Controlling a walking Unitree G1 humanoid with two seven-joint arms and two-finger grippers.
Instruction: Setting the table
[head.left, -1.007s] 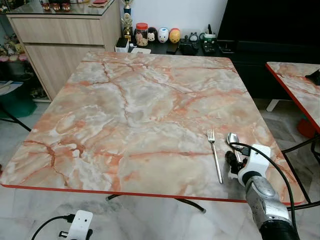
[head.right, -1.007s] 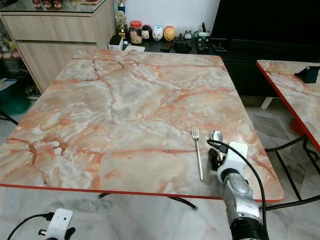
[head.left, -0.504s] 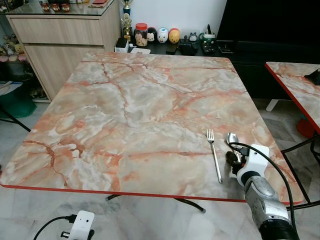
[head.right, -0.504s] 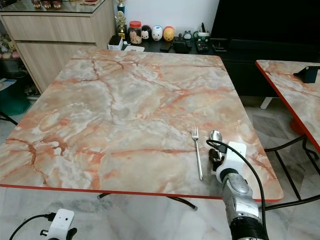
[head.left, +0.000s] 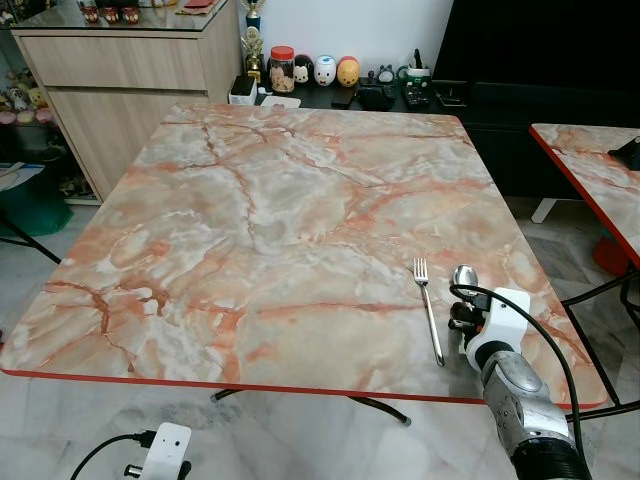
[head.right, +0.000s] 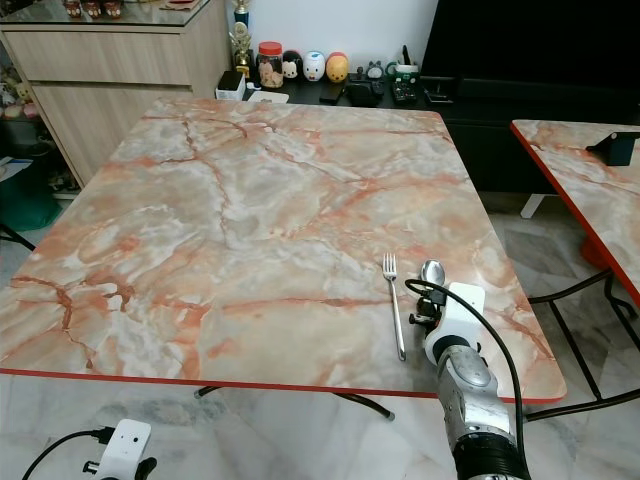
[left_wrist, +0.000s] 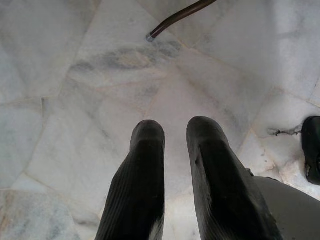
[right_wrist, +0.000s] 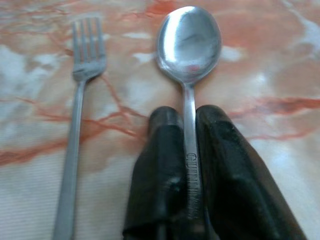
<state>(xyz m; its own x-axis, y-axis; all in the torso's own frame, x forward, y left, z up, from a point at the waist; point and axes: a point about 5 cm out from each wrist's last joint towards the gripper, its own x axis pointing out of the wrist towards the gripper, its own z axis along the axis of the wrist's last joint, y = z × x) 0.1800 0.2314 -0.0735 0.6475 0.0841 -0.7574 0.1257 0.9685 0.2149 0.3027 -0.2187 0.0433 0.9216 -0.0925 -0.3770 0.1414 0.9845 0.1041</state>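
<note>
Jaws of the right gripper (right_wrist: 187, 150) are closed on the handle of the spoon (right_wrist: 189, 45), one black finger on either side of the stamped shaft; jaws of the left gripper (left_wrist: 172, 145) stand a little apart with nothing between them, that arm hanging idle over the pale floor (left_wrist: 75, 100).

Largest first: marble-pattern table (head.left: 260, 200) with a red edge. Fork (head.left: 430, 310) lies flat near the robot-side right corner, tines pointing away. Spoon sits just beside it on the right, parallel, bowl away from the robot and facing up, close to but not touching the fork. Whether the spoon rests fully on the top or is slightly lifted: cannot tell.

Handling judgement:
- Spoon is thin polished metal: light, rigid, not fragile.
- Smooth surface, likely slippery in the pads; may pivot under a narrow pinch.
- Present hold is on the shaft below the bowl neck. A hold nearer mid-handle would probably balance better.
- Low profile on hard marble makes any re-grip awkward; release gently so it stays parallel to the fork.
</note>
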